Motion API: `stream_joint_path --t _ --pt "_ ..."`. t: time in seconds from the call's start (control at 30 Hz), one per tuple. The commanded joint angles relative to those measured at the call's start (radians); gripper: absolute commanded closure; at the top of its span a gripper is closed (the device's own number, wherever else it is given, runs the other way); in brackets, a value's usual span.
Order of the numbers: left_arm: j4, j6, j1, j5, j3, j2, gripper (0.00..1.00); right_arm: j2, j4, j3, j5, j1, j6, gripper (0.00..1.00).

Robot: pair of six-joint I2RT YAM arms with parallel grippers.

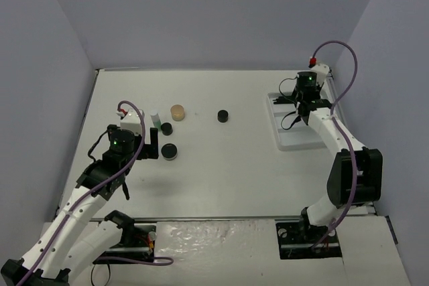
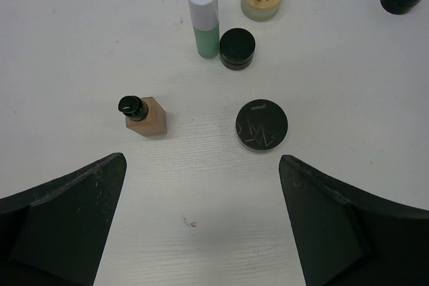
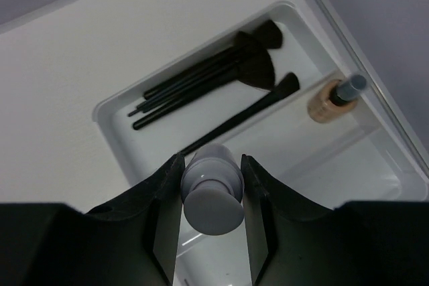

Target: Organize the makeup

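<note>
Overhead, the left gripper (image 1: 154, 144) hovers beside a black compact (image 1: 169, 151), the right gripper (image 1: 303, 108) over the white tray (image 1: 285, 144); left wrist: jaws spread wide before a tan bottle (image 2: 146, 117); right wrist: fingers (image 3: 164, 212) pinching a grey-capped bottle (image 3: 212, 192) above brushes (image 3: 208, 78).

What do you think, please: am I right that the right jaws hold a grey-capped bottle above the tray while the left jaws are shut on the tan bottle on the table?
Not quite: the left wrist view shows the left gripper with jaws wide open, holding nothing; the tan bottle stands on the table apart from them. The right gripper holds the grey-capped bottle above the tray.
</note>
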State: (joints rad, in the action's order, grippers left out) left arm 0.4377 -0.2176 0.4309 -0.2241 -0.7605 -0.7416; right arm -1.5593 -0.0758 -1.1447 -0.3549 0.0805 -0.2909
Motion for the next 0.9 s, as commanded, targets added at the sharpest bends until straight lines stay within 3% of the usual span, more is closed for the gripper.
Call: stream_joint_path --t 0.0,0.17,0.87 --pt "-0.045 0.000 -0.006 0.004 -0.051 -0.005 0.03 -0.006 -0.051 -0.009 -0.061 -0.084 -0.121 1.00" --pt "-0.048 -0.001 -0.005 0.000 -0.048 -0.002 0.03 -0.077 -0.085 -0.014 -0.057 -0.148 -0.146 1.00" --pt "-0.047 -0.004 -0.006 -0.005 -0.047 -0.007 0.03 -0.264 -0.167 -0.017 -0.191 -0.161 -0.228 1.00"
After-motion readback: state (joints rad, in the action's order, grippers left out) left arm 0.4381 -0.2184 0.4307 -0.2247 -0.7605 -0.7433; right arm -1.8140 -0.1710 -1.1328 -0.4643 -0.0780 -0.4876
